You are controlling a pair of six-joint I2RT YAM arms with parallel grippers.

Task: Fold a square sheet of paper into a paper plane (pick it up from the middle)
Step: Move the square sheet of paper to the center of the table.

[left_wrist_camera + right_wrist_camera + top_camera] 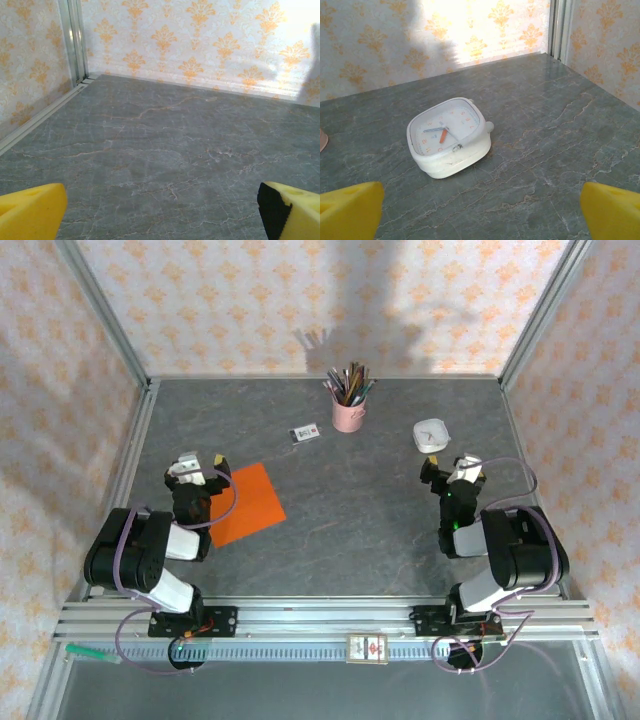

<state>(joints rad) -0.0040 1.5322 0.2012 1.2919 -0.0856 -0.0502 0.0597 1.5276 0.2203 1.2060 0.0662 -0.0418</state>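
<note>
Square sheet of paper [248, 504] flat and unfolded on the left half of the table [360, 540].
It lies turned cornerwise, nearer the table's middle than its left edge, with its left corner hidden under the left arm. The left gripper [203, 462] hangs just past that side of the sheet, its fingers spread wide, and the wrist view shows bare table between them. The right gripper [452, 472] is near the right edge, also spread wide and empty, with a white clock [450, 137] face upward just ahead of it. A pink pencil cup [349, 412] and a small white card [305, 433] sit toward the far edge.
</note>
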